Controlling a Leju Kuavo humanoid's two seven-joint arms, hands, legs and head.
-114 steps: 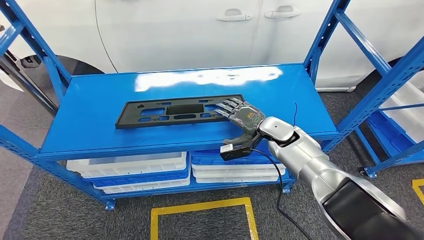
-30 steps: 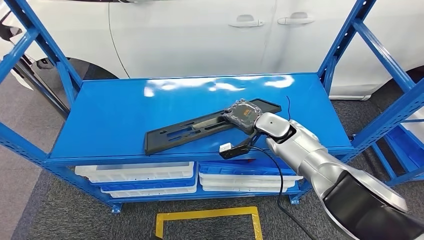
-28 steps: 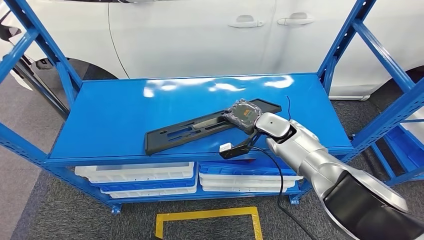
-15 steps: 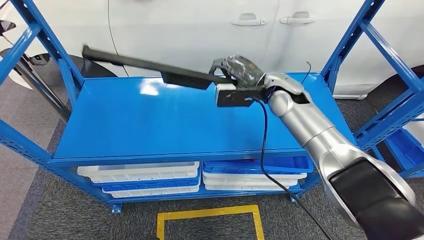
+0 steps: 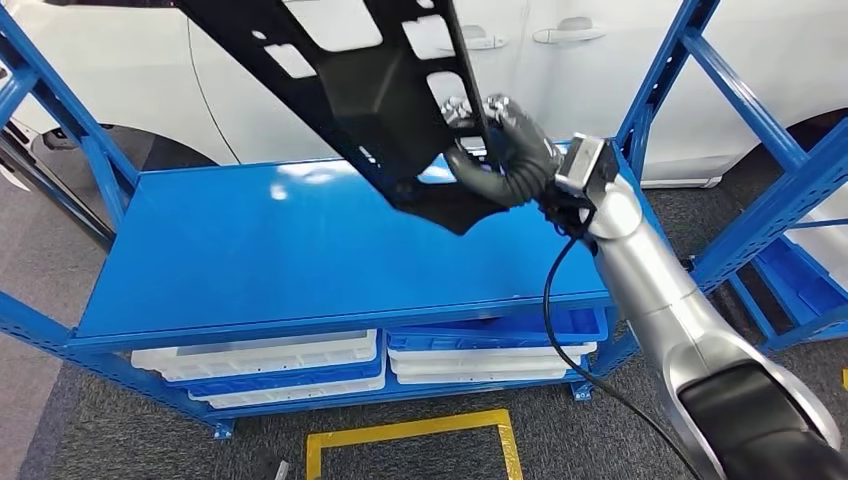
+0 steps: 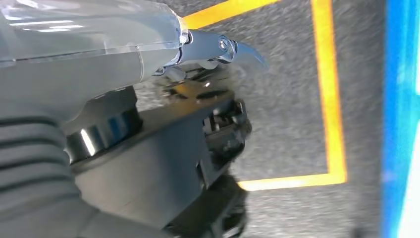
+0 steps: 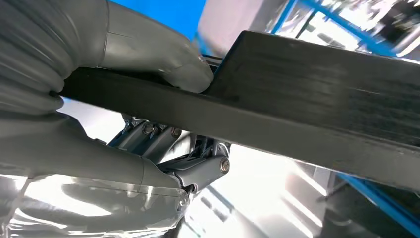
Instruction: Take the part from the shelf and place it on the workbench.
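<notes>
White car [image 5: 330, 60] standing behind blue shelf [image 5: 250, 260]. Your right hand [image 5: 500, 150] is gripping part [image 5: 370, 80], fingers wrapped on its edge, holding it above shelf. Pickup done; workbench placing remaining. Left hand [image 6: 148, 163]: grip unclear.

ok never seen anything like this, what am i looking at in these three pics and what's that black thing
It is a humanoid robot with two silver arms ending in many-fingered hands. The wide picture is from a camera high on its body, looking down at a blue shelf beside a white car. The other two are from cameras at its wrists, so they look tilted. The right hand holds the black plastic part by one end, lifted clear of the shelf; up close, its thumb presses on the part's edge. The left hand hangs over grey floor with yellow tape. White and blue trays sit on the level below.
</notes>
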